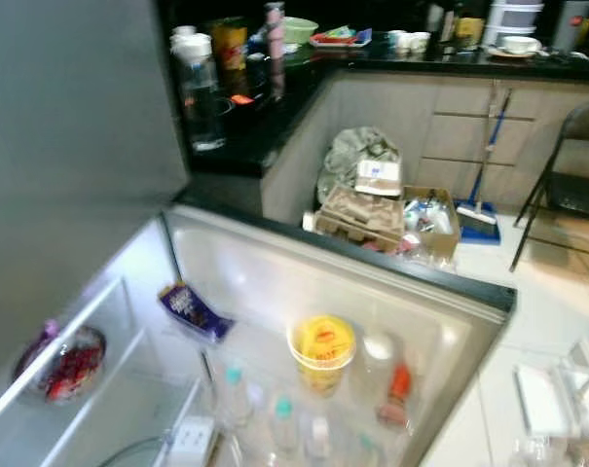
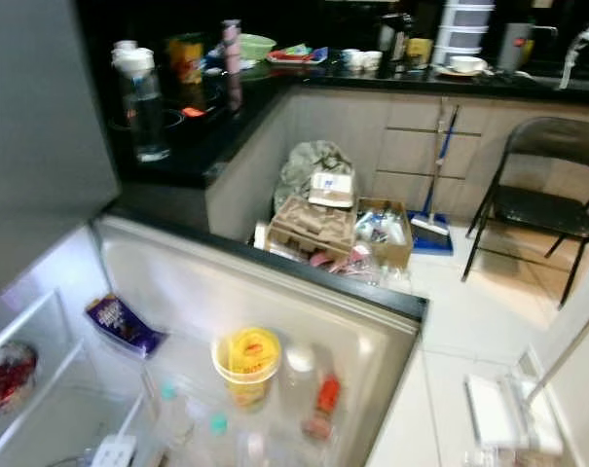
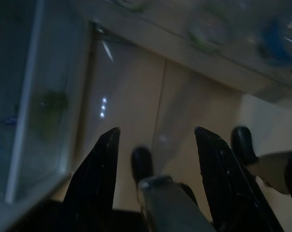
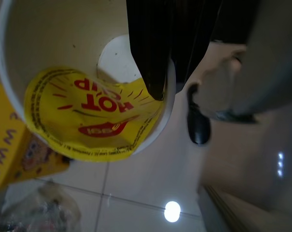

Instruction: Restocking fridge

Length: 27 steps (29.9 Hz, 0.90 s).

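The fridge door is standing open, and its shelf is holding a yellow cup, small bottles and a purple packet. A bowl of red food is sitting on a fridge shelf. The dark surface behind is carrying a water bottle. A cardboard box is resting on the floor near a broom and a black chair. The right gripper is closing its fingers on the rim of a Hot Cup noodle cup. The left gripper is hanging wide open over the floor, holding nothing.
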Available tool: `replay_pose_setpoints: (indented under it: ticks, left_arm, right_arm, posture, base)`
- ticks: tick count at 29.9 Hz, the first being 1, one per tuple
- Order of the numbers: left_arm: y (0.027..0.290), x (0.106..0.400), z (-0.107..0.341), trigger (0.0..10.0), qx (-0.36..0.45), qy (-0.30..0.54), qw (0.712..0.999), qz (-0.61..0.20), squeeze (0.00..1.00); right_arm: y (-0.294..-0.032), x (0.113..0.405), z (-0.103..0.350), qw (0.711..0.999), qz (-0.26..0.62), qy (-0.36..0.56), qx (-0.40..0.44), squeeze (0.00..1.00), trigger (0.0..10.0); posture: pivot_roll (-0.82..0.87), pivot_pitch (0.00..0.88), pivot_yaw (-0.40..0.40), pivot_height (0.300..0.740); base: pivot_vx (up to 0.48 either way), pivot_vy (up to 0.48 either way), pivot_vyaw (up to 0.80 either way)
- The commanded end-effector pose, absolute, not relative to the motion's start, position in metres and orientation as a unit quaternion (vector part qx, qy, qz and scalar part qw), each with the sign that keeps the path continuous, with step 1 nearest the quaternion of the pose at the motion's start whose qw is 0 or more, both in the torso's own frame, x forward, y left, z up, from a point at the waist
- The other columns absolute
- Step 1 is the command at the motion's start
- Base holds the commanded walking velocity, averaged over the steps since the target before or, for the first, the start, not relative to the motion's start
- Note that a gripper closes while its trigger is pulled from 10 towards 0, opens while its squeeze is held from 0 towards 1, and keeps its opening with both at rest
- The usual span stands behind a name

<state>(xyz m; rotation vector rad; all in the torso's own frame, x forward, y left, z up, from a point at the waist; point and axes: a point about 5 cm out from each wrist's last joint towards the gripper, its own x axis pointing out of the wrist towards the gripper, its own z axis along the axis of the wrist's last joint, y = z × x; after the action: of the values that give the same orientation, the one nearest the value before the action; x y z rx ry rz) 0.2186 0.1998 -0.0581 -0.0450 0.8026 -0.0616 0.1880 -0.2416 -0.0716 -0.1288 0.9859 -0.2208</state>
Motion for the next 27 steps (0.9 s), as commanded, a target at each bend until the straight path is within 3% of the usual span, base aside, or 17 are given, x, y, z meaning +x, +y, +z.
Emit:
replay_pose_setpoints:
  ticks: [1, 19, 27]
  left_arm:
    - [0.204, 0.215, -0.060, 10.0, -0.024, 0.396, 0.918, -0.018, 0.00]
    - [0.212, 0.206, -0.064, 10.0, 0.010, 0.409, 0.912, -0.012, 0.00]
    - [0.212, 0.205, -0.064, 10.0, 0.009, 0.406, 0.914, -0.011, 0.00]
  right_arm:
    - [-0.240, 0.181, -0.076, 0.867, -0.106, 0.484, -0.055, 0.00, 10.0]
    - [-0.238, 0.193, -0.070, 0.885, -0.075, 0.460, -0.024, 0.00, 10.0]
    - [-0.228, 0.163, -0.085, 0.875, -0.047, 0.482, -0.016, 0.00, 10.0]
  posture:
    - [-0.13, 0.134, 0.033, 0.740]
    - [-0.12, 0.143, 0.031, 0.740]
    - [-0.12, 0.136, 0.024, 0.740]
  base:
    - [0.000, 0.000, 0.00]
    - [0.000, 0.000, 0.00]
    - [0.000, 0.000, 0.00]
